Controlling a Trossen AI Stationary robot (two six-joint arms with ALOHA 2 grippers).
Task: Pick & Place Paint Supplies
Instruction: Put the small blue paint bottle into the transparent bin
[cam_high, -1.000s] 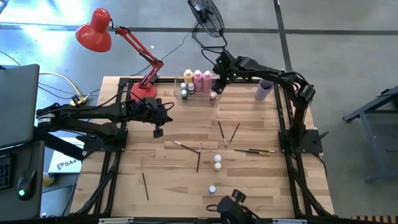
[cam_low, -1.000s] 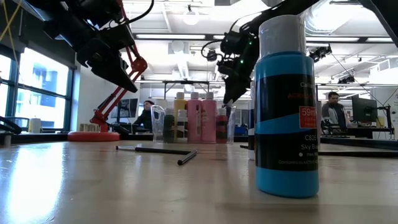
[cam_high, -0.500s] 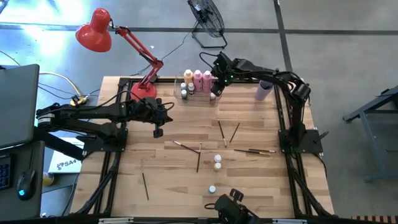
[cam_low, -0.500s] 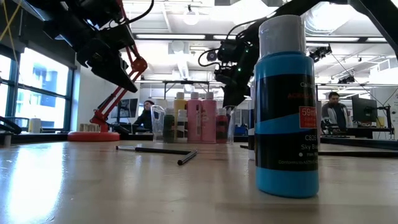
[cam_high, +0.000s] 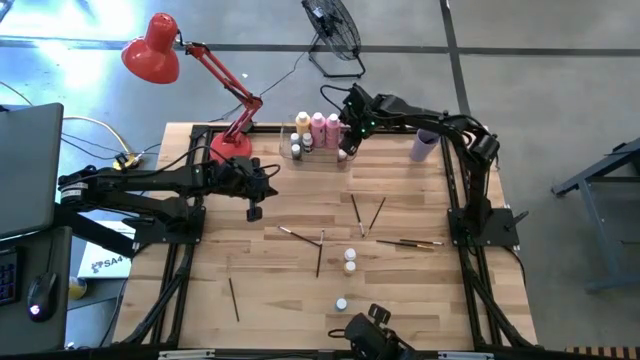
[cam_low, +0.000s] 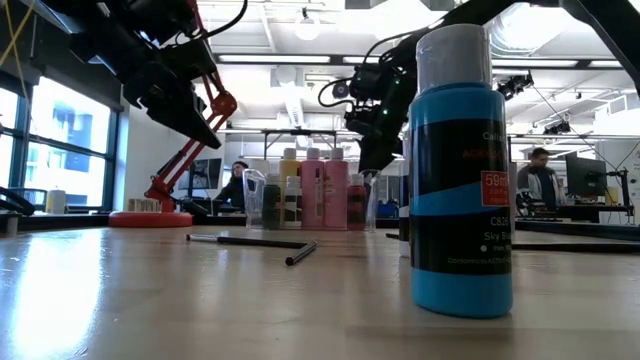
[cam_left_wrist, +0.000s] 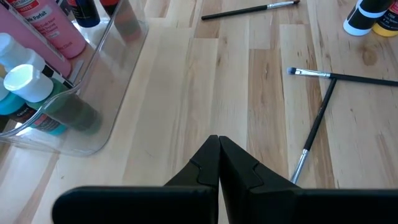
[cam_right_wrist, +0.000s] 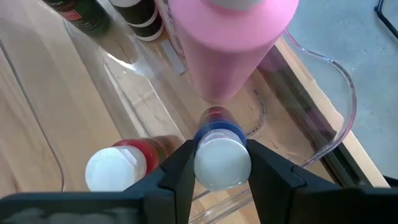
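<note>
Nearest the low camera, a blue paint bottle (cam_low: 461, 170) with a white cap stands on the wooden table (cam_high: 270, 290). Two more small white-capped bottles (cam_high: 350, 260) stand behind it. Thin paintbrushes (cam_high: 319, 252) lie scattered over the middle of the table, one more (cam_high: 233, 298) near the left front.

The left gripper (cam_left_wrist: 218, 149) hangs above the table's left half, its fingers pressed together on nothing.

At the far edge sits the clear bin (cam_high: 322, 160), with three tall pink and orange bottles (cam_high: 318, 127) upright at its back and small bottles in front. The right gripper (cam_right_wrist: 221, 163) is over the bin's right end, its fingers (cam_right_wrist: 177, 171) part open around the white cap of a small blue-necked bottle (cam_right_wrist: 221, 158), beside a red bottle (cam_right_wrist: 115, 168). A lilac cup (cam_high: 424, 144) stands right of the bin.
</note>
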